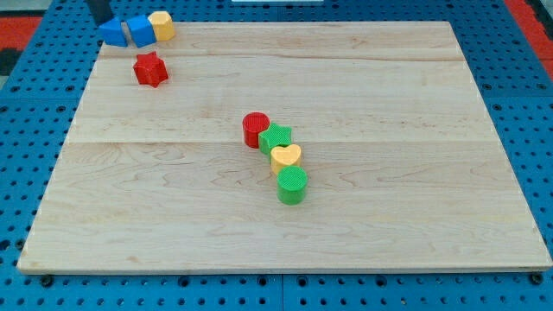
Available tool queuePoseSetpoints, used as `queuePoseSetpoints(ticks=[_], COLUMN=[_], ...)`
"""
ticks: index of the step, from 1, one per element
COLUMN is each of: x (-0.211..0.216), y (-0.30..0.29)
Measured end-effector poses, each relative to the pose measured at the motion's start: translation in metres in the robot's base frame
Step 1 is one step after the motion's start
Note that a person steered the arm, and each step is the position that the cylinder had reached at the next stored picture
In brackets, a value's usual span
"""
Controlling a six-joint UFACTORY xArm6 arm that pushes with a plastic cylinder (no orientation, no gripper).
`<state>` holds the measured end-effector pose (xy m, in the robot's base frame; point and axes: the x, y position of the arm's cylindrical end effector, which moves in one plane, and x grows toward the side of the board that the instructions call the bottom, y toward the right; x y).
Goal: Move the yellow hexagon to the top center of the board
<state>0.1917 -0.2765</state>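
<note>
Top-left corner of bench [415, 216], row of 3, right two touching, L to R: left blue block [111, 33], right blue block [141, 30], yellow hexagon [162, 25]. My tip [103, 21] just behind left blue block. Red star [150, 69] near, below row. Mid-bench, chain of 4, touching, running down-right: red cylinder [256, 129], green star [276, 138], yellow heart [285, 158], green cylinder [292, 185].

Surface: blue perforated pegboard [34, 216] on all sides | red patches at top corners [529, 10] | light: even, soft
</note>
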Motion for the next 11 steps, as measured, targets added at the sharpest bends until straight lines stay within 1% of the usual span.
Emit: queuePoseSetpoints(ticks=[1, 2, 3, 4, 5, 6, 7, 8, 9, 11], x=[0.004, 0.019, 0.031, 0.031, 0.000, 0.000, 0.005, 0.009, 0.009, 0.009], y=[0.046, 0.082, 0.106, 0.101, 0.098, 0.105, 0.173, 0.203, 0.219, 0.228])
